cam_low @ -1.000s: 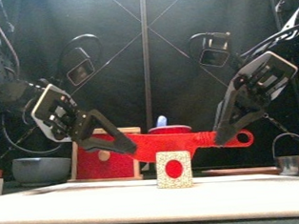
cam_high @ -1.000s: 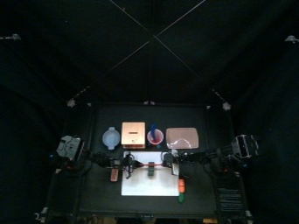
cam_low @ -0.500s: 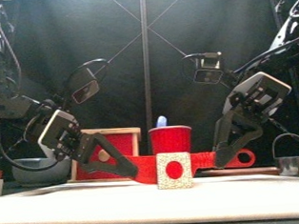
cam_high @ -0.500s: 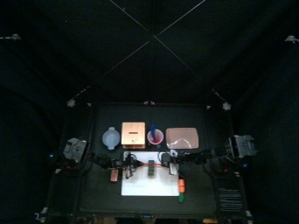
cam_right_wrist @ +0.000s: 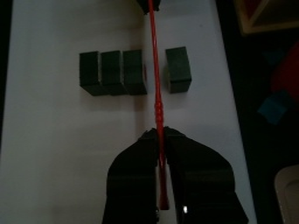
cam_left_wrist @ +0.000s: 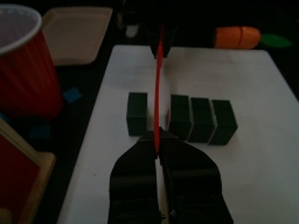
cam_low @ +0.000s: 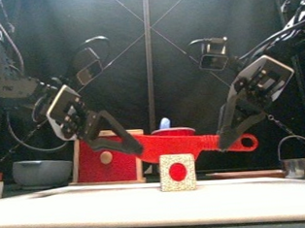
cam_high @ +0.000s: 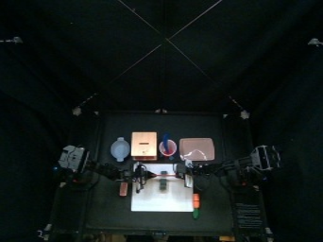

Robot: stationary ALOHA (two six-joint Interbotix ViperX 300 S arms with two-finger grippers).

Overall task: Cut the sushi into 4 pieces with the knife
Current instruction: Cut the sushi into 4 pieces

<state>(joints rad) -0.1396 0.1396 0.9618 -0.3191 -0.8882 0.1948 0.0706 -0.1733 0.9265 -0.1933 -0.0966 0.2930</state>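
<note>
Both grippers hold one red toy knife [cam_low: 170, 142] level above the white cutting board [cam_high: 161, 197]. My left gripper [cam_low: 107, 138] is shut on one end and my right gripper [cam_low: 232, 135] on the handle end. Under the blade lies the dark green sushi roll [cam_low: 178, 172], its end face showing a red centre. In the left wrist view the knife [cam_left_wrist: 159, 87] hangs over a gap in the roll: one block [cam_left_wrist: 140, 117] lies apart on one side, three joined blocks [cam_left_wrist: 200, 120] on the other. The right wrist view shows the same split [cam_right_wrist: 179, 68].
Behind the board stand a blue-grey bowl [cam_high: 120, 148], a wooden box [cam_high: 144, 145], a red cup [cam_high: 168, 146] with a blue knife, and a pink tray [cam_high: 197, 148]. An orange toy food [cam_high: 198, 200] lies on the board's right side, another [cam_high: 124, 189] at its left.
The knife dropped down to the sushi roll half a second ago and has now risen again above it, both grippers still holding it. One block now lies apart from the others.
</note>
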